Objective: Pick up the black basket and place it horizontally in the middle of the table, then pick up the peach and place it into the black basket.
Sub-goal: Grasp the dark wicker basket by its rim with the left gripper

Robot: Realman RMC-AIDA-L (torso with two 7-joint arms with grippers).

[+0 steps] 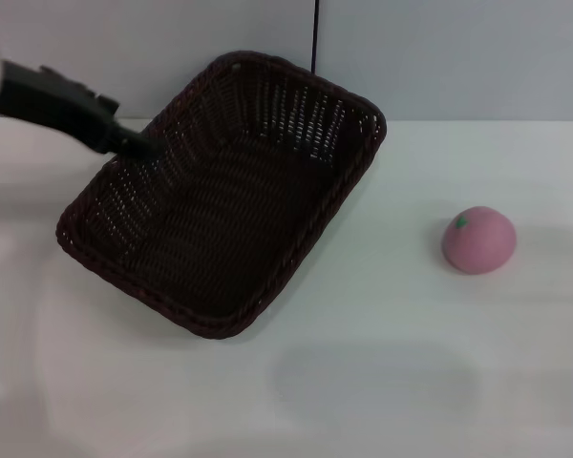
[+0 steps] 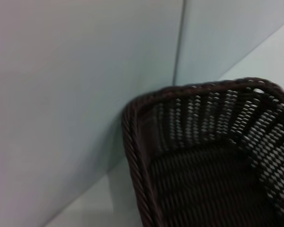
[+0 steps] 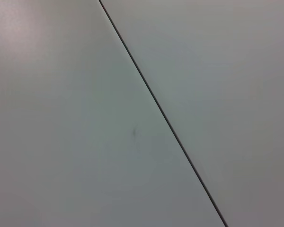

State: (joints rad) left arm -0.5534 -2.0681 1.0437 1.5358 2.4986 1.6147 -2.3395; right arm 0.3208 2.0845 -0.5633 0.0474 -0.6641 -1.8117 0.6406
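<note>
While my left claw (image 1: 145, 145) sits at the black basket (image 1: 224, 196) rim on its left long side, I can't tell whether it's pinched on the weave or just touching. Basket is skewed diagonally on the white worktop (image 1: 382, 382), left of centre, far end toward the back wall; the left wrist view shows only its braided corner (image 2: 146, 142). Peach (image 1: 478, 239) sits well apart to the right; right claw not in view.
</note>
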